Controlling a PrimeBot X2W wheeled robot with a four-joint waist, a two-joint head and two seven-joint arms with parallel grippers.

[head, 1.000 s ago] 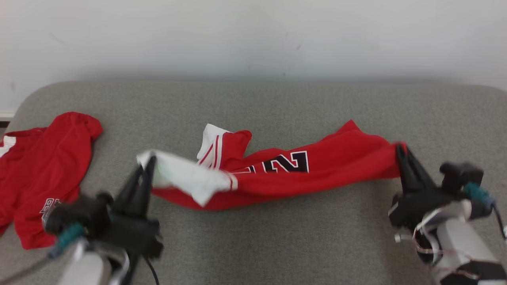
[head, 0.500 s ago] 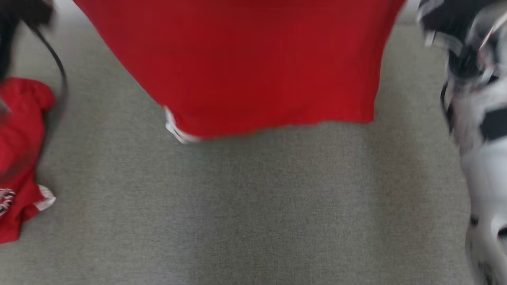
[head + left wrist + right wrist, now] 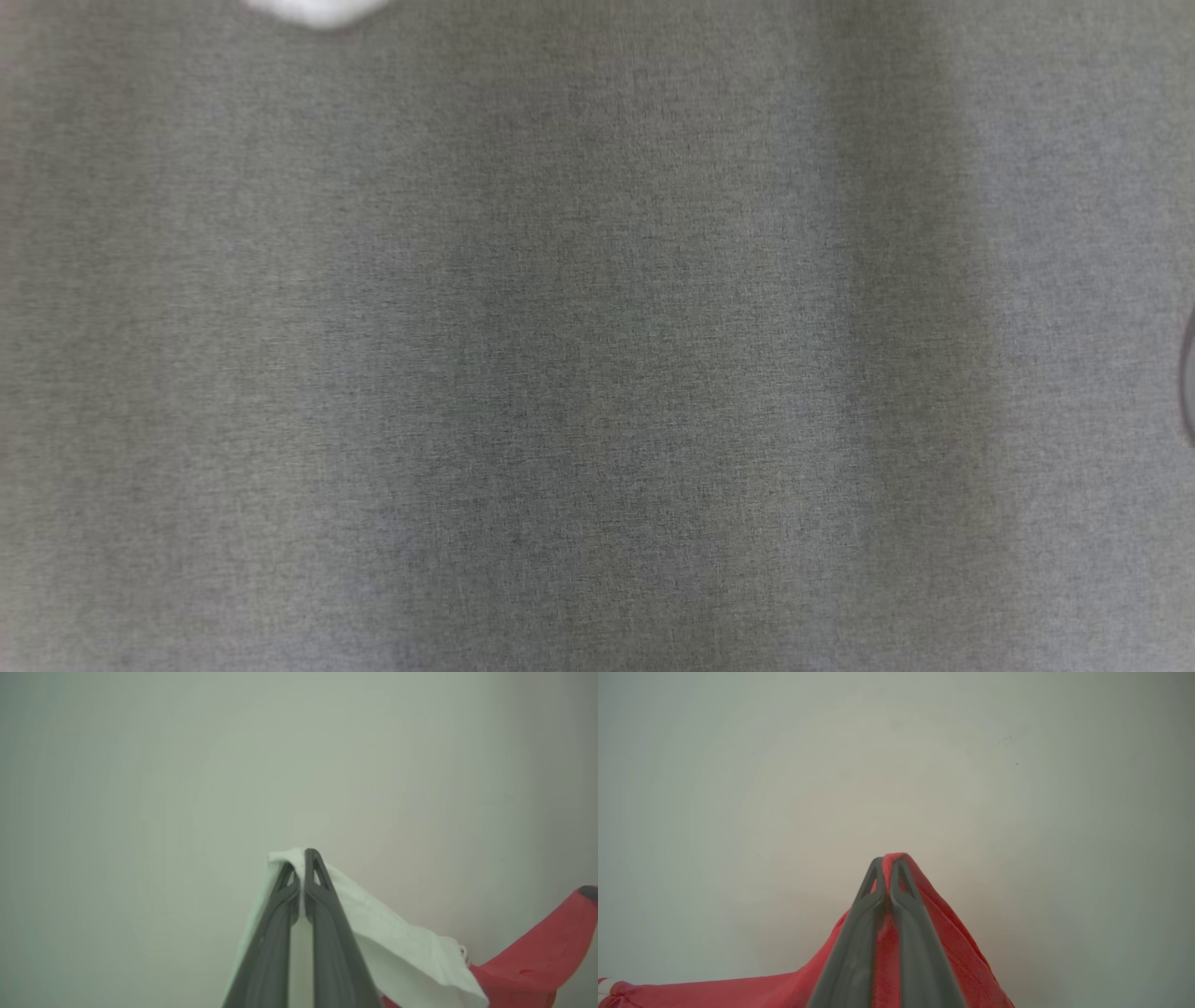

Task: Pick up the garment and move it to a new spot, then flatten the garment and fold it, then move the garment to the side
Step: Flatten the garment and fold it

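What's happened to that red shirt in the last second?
The left claw and right claw raised the red garment off the grey surface; it hangs between them before the wall. The head camera also swung. Both claws stayed clamped on it.

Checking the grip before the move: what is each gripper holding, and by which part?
Both hold the garment: left gripper shut on its white cloth, right gripper on a red edge.

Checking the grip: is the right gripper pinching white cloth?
No, the right gripper is shut on red cloth of the garment.
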